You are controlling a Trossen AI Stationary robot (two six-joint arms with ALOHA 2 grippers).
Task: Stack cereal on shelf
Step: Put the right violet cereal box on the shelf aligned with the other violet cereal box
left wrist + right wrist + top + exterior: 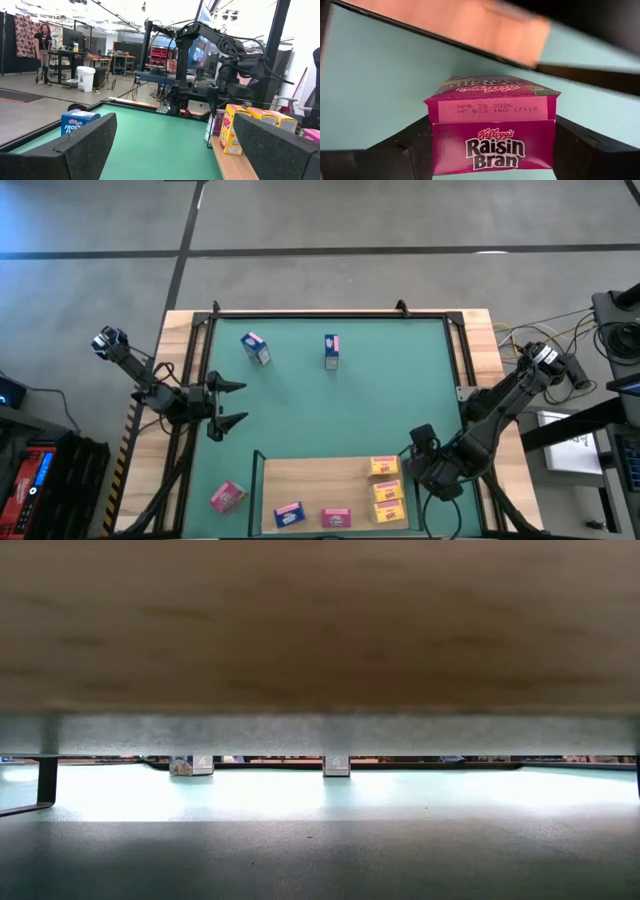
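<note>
Left arm: waits over the left edge of the large green mat (330, 410). The left gripper (240, 402) has its jaws spread wide, holds nothing and points toward the middle of the mat.

Loose stock:
- 1 small pink cardboard cereal box (228, 497) lies on the mat just left of the shelf.
- 1 small blue cardboard cereal box (256, 348) and 1 upright box (332, 351) stand near the far edge.

Shelf: the flat light-wood board with thin dark corner posts (320, 480) carries 5 boxes:
- 1 blue box (289, 514).
- 1 pink box (337, 518).
- 3 yellow boxes (387, 490), set in a column at the right end.

Right arm: the right gripper (425, 450) sits at the shelf's far right corner. In the right wrist view, both fingers are at the sides of a pink Raisin Bran box (492, 135), but the jaws are not yet clamped on it. The box is over the green mat, with the board's edge just beyond. It is not yet lifted.

Step, as judged: a pick is under way, with the carry to the shelf to follow.

Next move: close the jaws on the box, raise it above the board's rim and corner post, then set it on bare wood.

Room: open board lies left of the yellow column and along the far strip. The tight spots are the right corner post and the yellow column, both close beside the gripper.
</note>
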